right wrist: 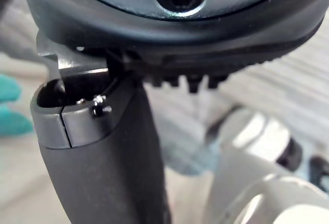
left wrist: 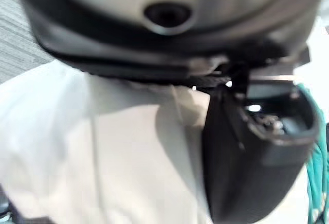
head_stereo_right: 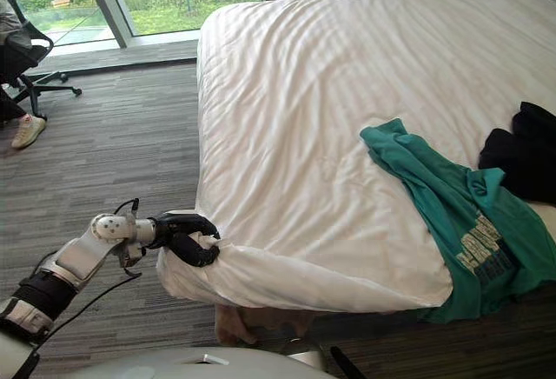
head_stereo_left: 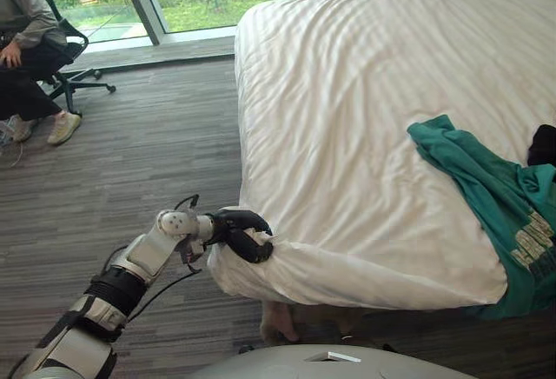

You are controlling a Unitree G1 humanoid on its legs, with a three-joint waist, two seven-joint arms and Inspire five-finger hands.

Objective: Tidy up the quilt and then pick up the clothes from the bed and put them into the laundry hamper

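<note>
A white quilt (head_stereo_left: 365, 118) covers the bed, and its near left corner hangs bunched over the edge. My left hand (head_stereo_left: 239, 233) is at that corner with its dark fingers curled round the bunched cloth. In the left wrist view the thumb (left wrist: 257, 152) presses against the white quilt (left wrist: 103, 152). A teal shirt (head_stereo_right: 443, 214) lies spread on the bed's right side, drooping over the near edge. A black garment (head_stereo_right: 521, 157) lies just behind the shirt at the right border. My right hand (right wrist: 103, 152) shows close up in its wrist view, away from the quilt.
A person (head_stereo_left: 26, 40) sits on a black office chair (head_stereo_left: 69, 66) at the far left, by the window. Grey wood-look floor (head_stereo_left: 148, 162) stretches to the left of the bed. A brownish object (head_stereo_left: 278, 322) shows under the bed's near corner.
</note>
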